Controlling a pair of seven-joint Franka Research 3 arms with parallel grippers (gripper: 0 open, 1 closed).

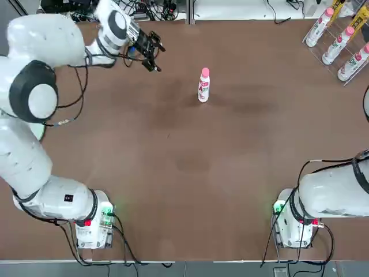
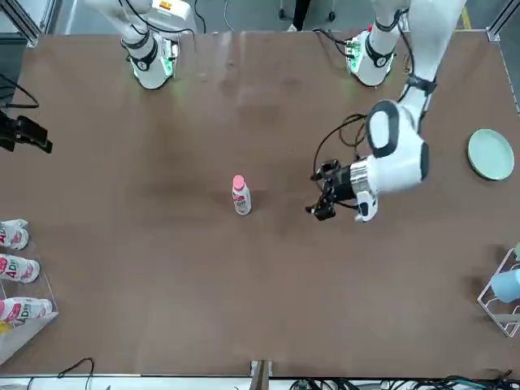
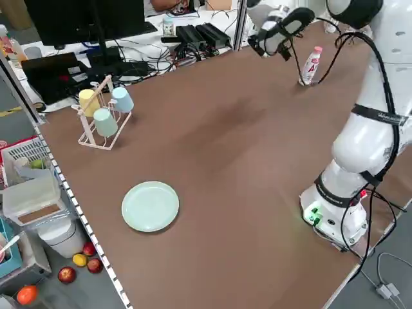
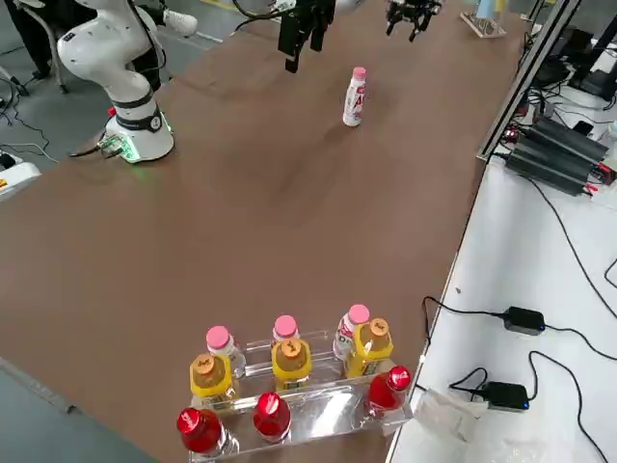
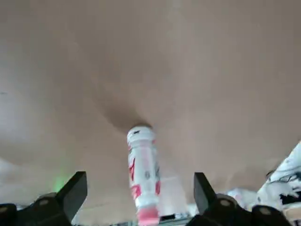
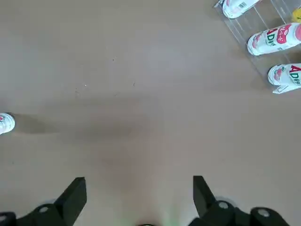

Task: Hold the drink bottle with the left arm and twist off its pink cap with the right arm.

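The bottle (image 1: 203,92) stands upright and alone on the table (image 1: 190,173), its pink cap (image 1: 205,73) on top and in place. Nothing supports it but its own base; the bare surroundings leave both sides open to a grip.

Left gripper (image 5: 140,181): off the bottle's left side, near it, fingers spread and holding nothing. They point toward the bottle, presumably so that the body can be taken from that side, leaving the cap free.

Right gripper (image 6: 140,181): well off the bottle's right side, fingers spread, nothing between them. That distance probably leaves the left arm room to secure the body first.

The rack (image 6: 261,61), also well to the bottle's right, keeps similar bottles (image 1: 336,51) standing in a row, out of the work.

Judgement: the left grip should sit below the neck, firm enough to resist turning; a light push could topple so slim a body.
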